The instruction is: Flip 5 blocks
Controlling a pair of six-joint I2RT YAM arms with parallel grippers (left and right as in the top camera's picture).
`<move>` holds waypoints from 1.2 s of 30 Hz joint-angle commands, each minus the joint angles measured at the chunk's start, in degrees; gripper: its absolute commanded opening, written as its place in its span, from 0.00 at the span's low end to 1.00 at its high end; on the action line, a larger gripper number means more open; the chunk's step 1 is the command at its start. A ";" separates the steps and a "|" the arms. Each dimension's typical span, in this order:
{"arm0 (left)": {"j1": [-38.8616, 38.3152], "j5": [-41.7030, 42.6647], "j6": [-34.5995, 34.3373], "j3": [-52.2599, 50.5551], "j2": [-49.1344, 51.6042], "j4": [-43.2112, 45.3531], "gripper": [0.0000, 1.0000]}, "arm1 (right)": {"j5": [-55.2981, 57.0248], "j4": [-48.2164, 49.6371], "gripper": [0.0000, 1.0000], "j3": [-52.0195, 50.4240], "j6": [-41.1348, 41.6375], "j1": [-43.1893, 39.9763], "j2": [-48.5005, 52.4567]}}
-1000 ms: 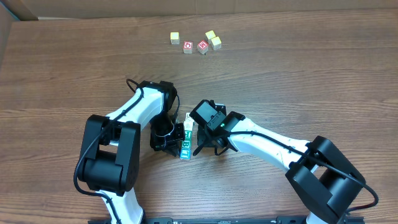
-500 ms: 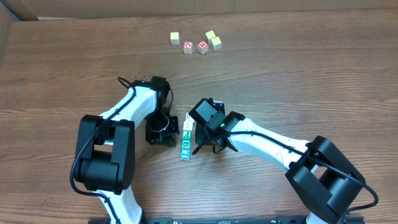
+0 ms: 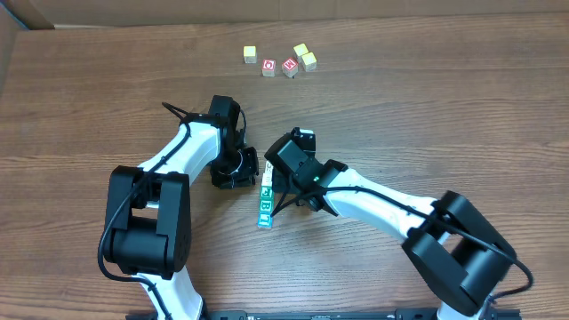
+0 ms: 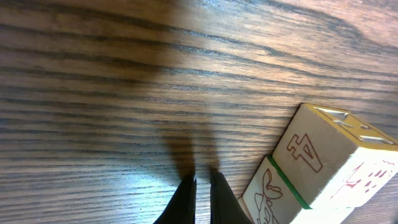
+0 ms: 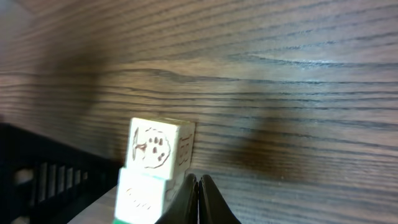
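The blocks (image 3: 265, 207) lie in a short line on the wooden table between my two arms, white faces at the far end and teal-green ones nearer. My left gripper (image 3: 250, 169) is shut and empty, just left of the line's far end. In the left wrist view its fingertips (image 4: 200, 185) hover over bare wood, with a block showing a "4" (image 4: 311, 152) and one with a drawn figure (image 4: 268, 200) to their right. My right gripper (image 3: 279, 197) is shut on nothing at the right side of the line. Its tips (image 5: 198, 186) sit against a white block (image 5: 155, 148).
Small yellow cubes (image 3: 250, 54) (image 3: 306, 57) and red-faced cubes (image 3: 268, 67) (image 3: 290, 66) sit in a cluster at the far middle of the table. A cardboard edge (image 3: 9, 53) borders the far left corner.
My left gripper has drawn back from the near end of the line of blocks toward the far side. My right gripper has shifted slightly farther as well. The blocks stayed put.
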 commanded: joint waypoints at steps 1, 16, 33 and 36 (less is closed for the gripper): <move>-0.55 -1.70 -0.35 -0.13 0.74 1.01 0.04 | 1.03 0.31 0.05 -0.31 0.17 -0.81 2.58; -0.55 -1.73 -0.33 -0.13 0.74 1.03 0.04 | -3.89 4.13 0.05 -0.31 -1.99 -2.21 2.71; -0.55 -1.73 -0.33 -0.13 0.74 1.20 0.04 | -7.23 5.70 0.05 -0.31 -4.76 -2.21 2.71; -0.55 -1.70 -0.33 -0.13 0.74 1.20 0.04 | -7.23 5.73 0.05 -0.31 -4.76 -2.21 2.71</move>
